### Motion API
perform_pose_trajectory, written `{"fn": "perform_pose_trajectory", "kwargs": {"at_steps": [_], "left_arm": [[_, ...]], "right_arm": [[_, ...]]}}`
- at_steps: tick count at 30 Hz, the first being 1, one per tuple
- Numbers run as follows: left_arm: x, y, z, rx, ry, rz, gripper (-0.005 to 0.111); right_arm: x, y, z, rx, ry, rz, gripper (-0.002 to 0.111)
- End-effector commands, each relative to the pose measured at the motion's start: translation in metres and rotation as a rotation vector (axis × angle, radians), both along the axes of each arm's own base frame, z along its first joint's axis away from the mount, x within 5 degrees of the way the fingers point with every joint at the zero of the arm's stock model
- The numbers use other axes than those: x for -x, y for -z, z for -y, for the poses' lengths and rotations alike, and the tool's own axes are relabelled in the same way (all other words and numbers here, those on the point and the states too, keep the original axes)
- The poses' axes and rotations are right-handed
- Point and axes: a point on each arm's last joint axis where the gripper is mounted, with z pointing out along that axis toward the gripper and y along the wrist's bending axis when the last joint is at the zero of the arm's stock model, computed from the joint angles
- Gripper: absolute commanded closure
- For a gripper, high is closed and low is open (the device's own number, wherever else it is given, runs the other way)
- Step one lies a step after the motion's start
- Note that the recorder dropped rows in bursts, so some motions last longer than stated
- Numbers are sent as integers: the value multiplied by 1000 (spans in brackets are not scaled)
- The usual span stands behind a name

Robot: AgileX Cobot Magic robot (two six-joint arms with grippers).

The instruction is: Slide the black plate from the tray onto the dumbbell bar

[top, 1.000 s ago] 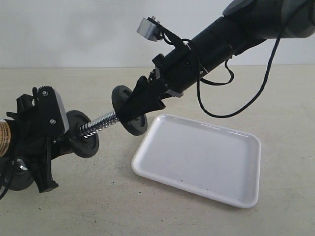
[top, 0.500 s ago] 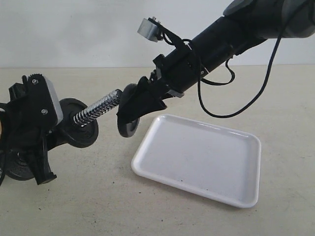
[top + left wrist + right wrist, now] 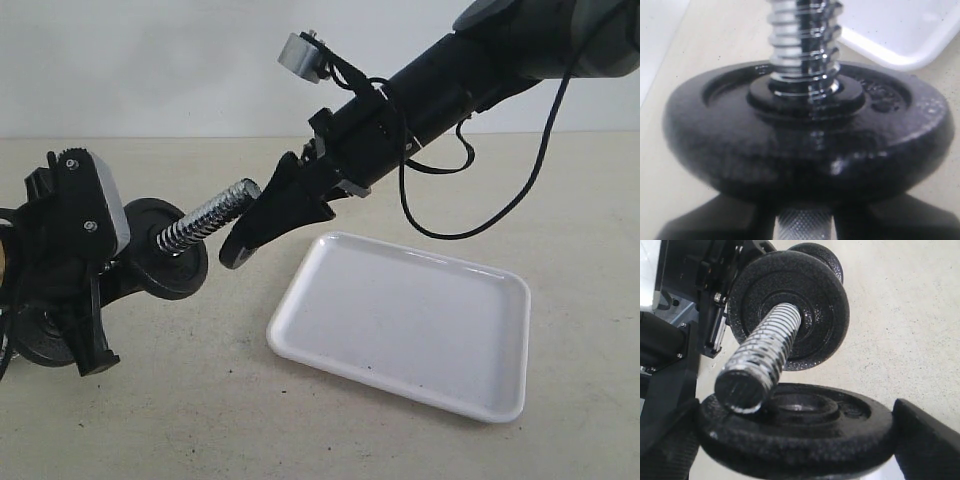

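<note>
My right gripper [image 3: 243,243] is shut on the black plate [image 3: 236,250], held by its rim just under the bar's tip. In the right wrist view the plate [image 3: 805,432] lies between my fingers [image 3: 922,440], its centre hole beside the tip and not on it. The dumbbell bar [image 3: 205,218] slants up to the right, its threaded end [image 3: 760,357] bare. My left gripper [image 3: 100,295] is shut on the bar's knurled middle [image 3: 802,226]. A look-alike disc [image 3: 168,262] sits on the bar, and another [image 3: 38,342] at its lower end.
The white tray [image 3: 400,320] lies on the beige table to the right, under my right arm, with no disc on it. A loose black cable [image 3: 470,215] hangs from the right arm above the tray.
The held plate, which stood at the bar's end, is now off it and has tilted flatter. The bar's tip has risen and swung right.
</note>
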Motion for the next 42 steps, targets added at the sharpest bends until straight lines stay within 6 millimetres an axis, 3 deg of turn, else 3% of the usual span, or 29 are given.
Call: {"fn": "perform_pose_trajectory", "kwargs": {"at_steps": [1, 17, 25, 34, 42], "left_arm": [[42, -77, 51, 697, 695, 248, 102], [23, -68, 45, 598, 467, 234, 102], [19, -63, 43, 556, 422, 217, 102], [5, -30, 46, 534, 381, 85, 102], [2, -20, 47, 531, 378, 52, 102]], "right_arm": [[0, -14, -2, -70, 23, 1, 107], [0, -9, 1, -10, 8, 11, 107], [-16, -5, 32, 40, 100, -15, 107], [-20, -6, 38, 37, 122, -18, 107], [-20, -6, 38, 37, 120, -16, 107]]}}
